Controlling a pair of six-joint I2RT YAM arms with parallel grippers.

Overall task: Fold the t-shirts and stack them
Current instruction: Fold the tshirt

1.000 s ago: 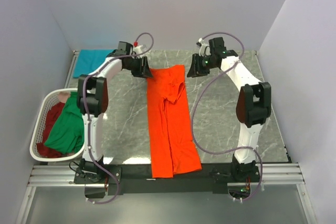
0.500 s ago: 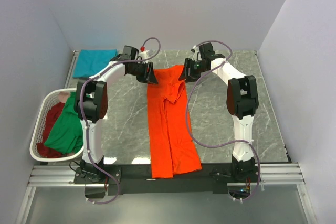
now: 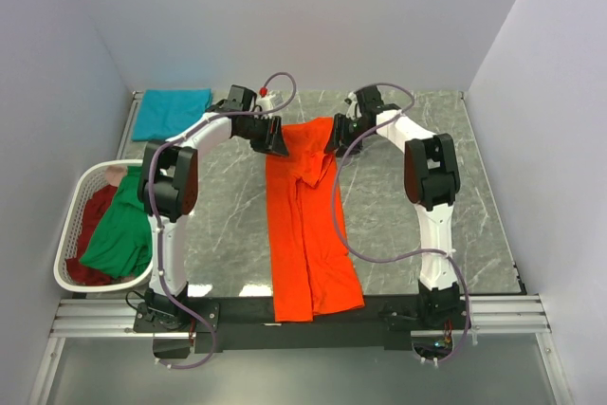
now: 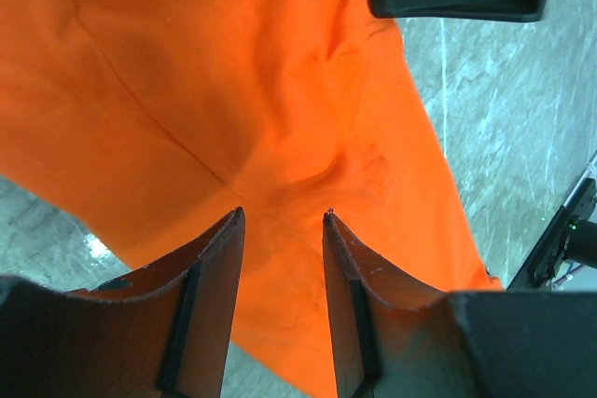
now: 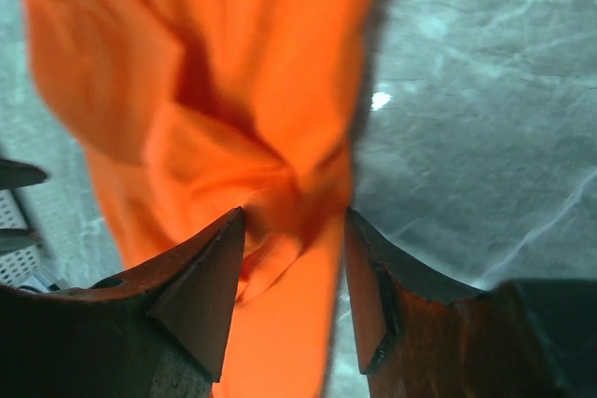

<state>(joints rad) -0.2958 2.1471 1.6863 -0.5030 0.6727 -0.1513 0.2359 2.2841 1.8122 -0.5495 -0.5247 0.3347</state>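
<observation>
Orange shirt lay as a long strip down the table centre. Left gripper & right gripper had just closed in on its far corners, jaws spread, nothing pinched yet. Next fold prob. about to start.

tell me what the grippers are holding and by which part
Nothing yet: the left gripper and right gripper stand open over the far end of the bright orange cloth t-shirt.

Orange t-shirt: matt creased cloth. Table: glossy marble-look surface. Laundry basket: white slatted plastic.
</observation>
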